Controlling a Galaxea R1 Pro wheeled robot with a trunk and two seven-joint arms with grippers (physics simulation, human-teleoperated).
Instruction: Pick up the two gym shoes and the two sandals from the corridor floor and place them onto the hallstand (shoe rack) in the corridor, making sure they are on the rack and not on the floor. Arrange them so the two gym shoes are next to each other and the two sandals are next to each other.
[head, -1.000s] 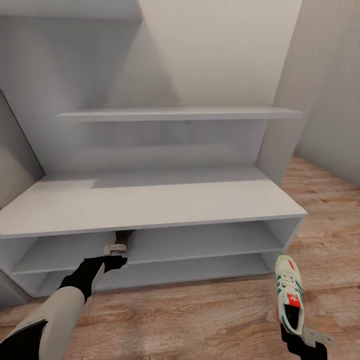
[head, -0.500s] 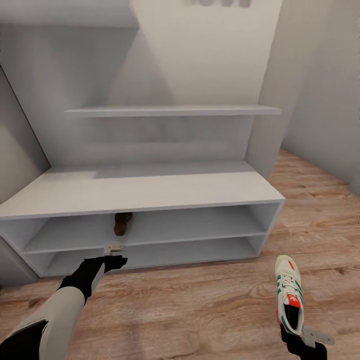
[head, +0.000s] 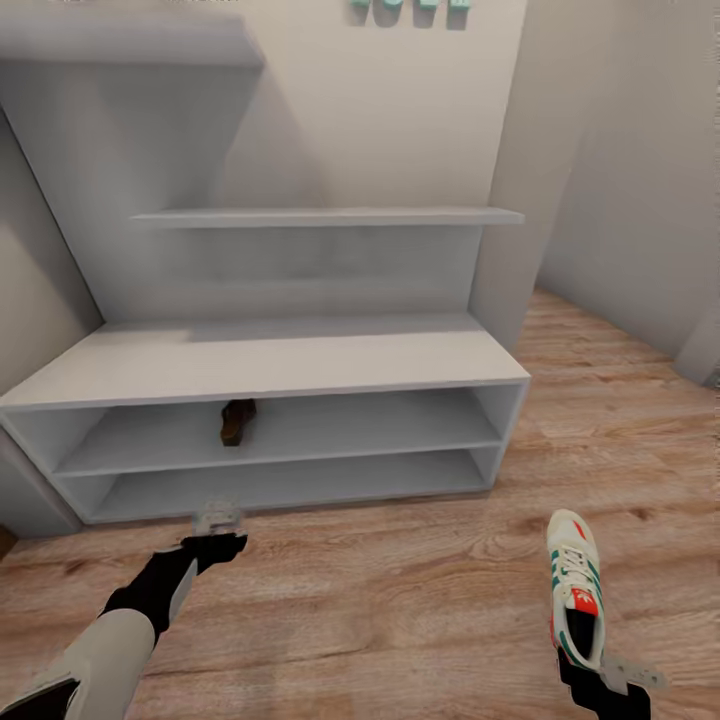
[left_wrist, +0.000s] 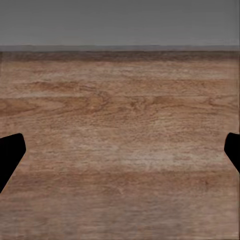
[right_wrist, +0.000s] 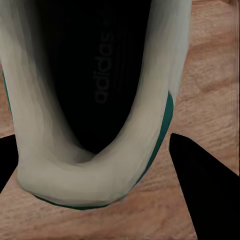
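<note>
- Head view showed one gym shoe (head: 577, 588) at the lower right of the frame, toe pointing away from the robot, heel end sitting in the right pincer (head: 590, 672).
- Right wrist view looked straight into the shoe's dark opening (right_wrist: 95, 75); the white heel rim lay between the two dark fingers (right_wrist: 200, 185), so the right pincer seemed pinched on the gym shoe's heel.
- One brown sandal (head: 237, 421) lay on the upper open shelf of the hallstand (head: 270, 365), left of centre in the frame.
- Left pincer (head: 216, 519) hung at the lower left of the frame, just in front of the lowest shelf. In the left wrist view its fingertips (left_wrist: 10, 152) sat at opposite edges with bare corridor floor (left_wrist: 120, 130) between them: spread and carrying nothing.
- The step in hand looked like bringing the held shoe to the rack. Doing it well would mean keeping the heel grip firm, lifting the toe over the shelf edge, and setting the shoe flat on a stretch with room beside it for its partner, apart from the sandal.
- Whether the shoe's sole was touching the floor or hanging free could not be told.
- The sandal was small and shaded, so its facing was unclear.
- Teal lettering (head: 410, 10) at the top edge was cut off.
</note>
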